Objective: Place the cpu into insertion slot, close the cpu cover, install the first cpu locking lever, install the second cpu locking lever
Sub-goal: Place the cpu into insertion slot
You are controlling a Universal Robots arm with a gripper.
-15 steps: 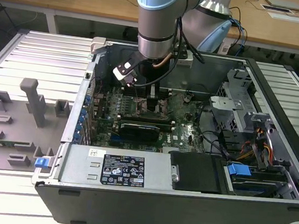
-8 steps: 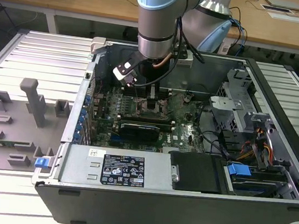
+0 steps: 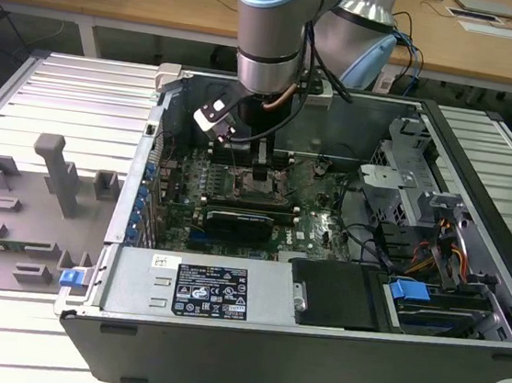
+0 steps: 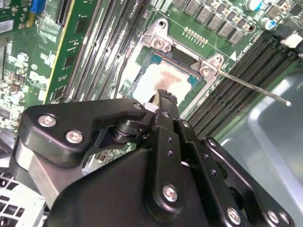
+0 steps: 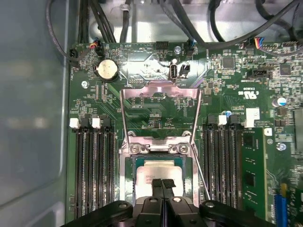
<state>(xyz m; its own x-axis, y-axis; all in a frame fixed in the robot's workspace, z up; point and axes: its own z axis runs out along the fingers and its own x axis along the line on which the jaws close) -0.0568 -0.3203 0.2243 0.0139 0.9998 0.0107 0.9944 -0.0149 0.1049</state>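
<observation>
- Done: the chip [image 5: 158, 171] lies flat in the socket [image 5: 125, 175], its pale top showing in both wrist views.
- Left: the cover [image 5: 161, 90] stands swung up off the socket, not yet closed. One thin lever [image 4: 255, 87] juts free to the side, apparently unlatched.
- Gripper [image 5: 162, 185]: fingers pressed together with nothing between them, tips at or just above the chip's near edge.
- Hidden: the gripper body covers the chip's near half. The second lever is hard to make out.

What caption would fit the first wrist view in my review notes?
Shut gripper poised over the cpu, which lies in the insertion slot, with the cpu cover swung open.
</observation>
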